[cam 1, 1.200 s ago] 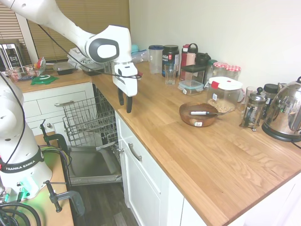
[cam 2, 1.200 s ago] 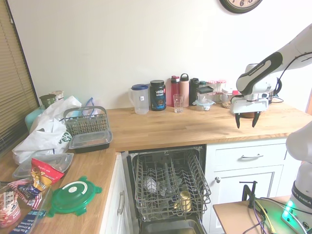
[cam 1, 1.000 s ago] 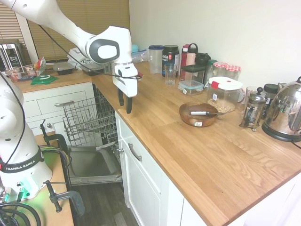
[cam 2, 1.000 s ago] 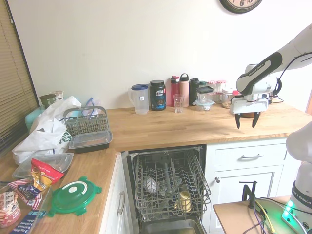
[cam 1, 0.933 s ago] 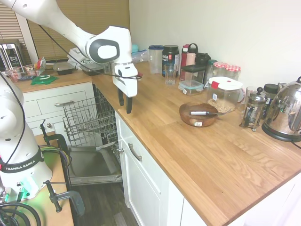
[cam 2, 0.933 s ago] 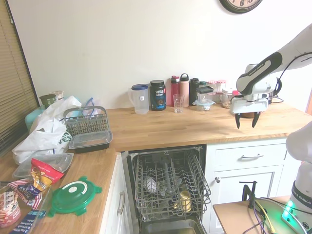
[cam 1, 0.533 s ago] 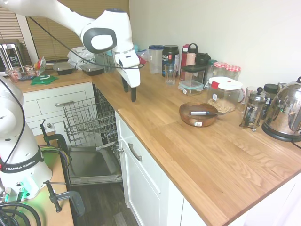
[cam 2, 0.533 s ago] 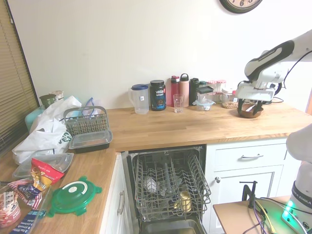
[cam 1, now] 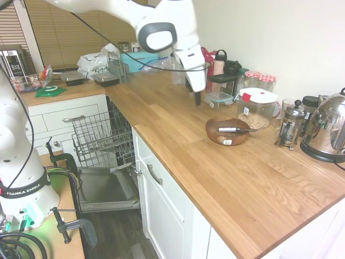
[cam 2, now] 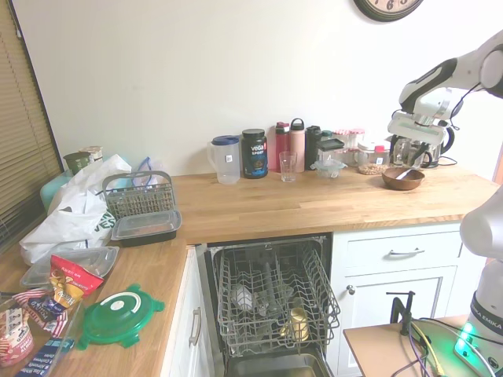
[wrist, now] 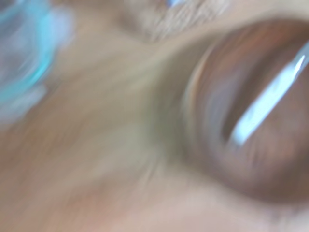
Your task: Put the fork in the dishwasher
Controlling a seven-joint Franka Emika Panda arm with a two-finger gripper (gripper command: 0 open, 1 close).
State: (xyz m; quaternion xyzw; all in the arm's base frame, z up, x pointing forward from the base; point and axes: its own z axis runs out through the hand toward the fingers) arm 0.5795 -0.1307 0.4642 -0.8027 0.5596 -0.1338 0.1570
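The fork [cam 1: 233,129] lies across the brown bowl [cam 1: 226,131] on the table [cam 1: 215,178], white handle over the bowl's middle and metal end toward the rim. The jaws [cam 1: 195,95] hang above the table, apart from the bowl and higher than it, empty; in the first exterior view the fork sits below them and off toward the kettle [cam 1: 328,128]. The jaws are spread wide open, though in the first exterior view the fingers overlap. The blurred wrist view shows the bowl [wrist: 251,116] with a bright streak [wrist: 268,96] across it, which seems to be the fork.

Just behind the jaws stands a row of bottles [cam 1: 219,63] and jars, and just beside them a lidded glass box [cam 1: 218,99]. Beyond the bowl are a clear canister [cam 1: 257,108] with a white lid and a French press [cam 1: 291,124]. Nothing lies on the bare wood between the jaws and the bowl.

The dishwasher [cam 2: 271,302] is well apart from the jaws, below the table edge, its door [cam 1: 105,191] dropped open and its wire rack [cam 1: 102,137] pulled out.
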